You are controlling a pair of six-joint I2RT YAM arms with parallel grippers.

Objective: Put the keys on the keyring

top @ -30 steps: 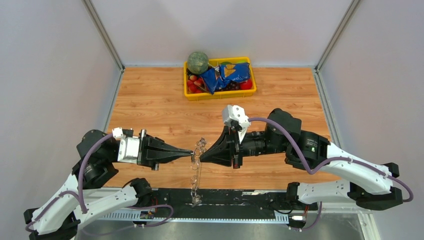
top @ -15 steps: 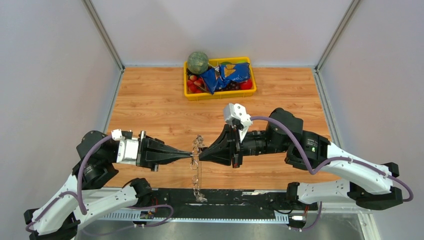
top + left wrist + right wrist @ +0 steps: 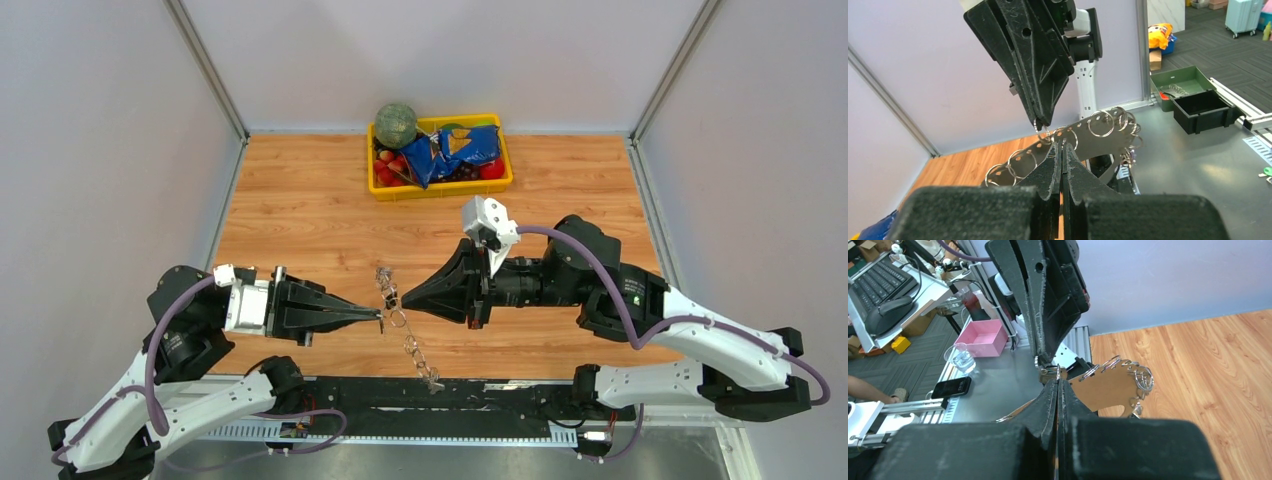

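Light's even and bright on my feed, soft from overhead, so only faint shadows fall on the tabletop. No real glare, just small glints off the keyring. Both wrist views go soft up close: the left hand and right hand are blurry near the lens, backgrounds sharper.

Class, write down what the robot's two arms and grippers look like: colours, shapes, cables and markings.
The left arm and right arm have white shells and black joints, each with a looping purple cable. The left gripper and right gripper are black wedges tapering to a point. A white camera box sits on the right wrist.
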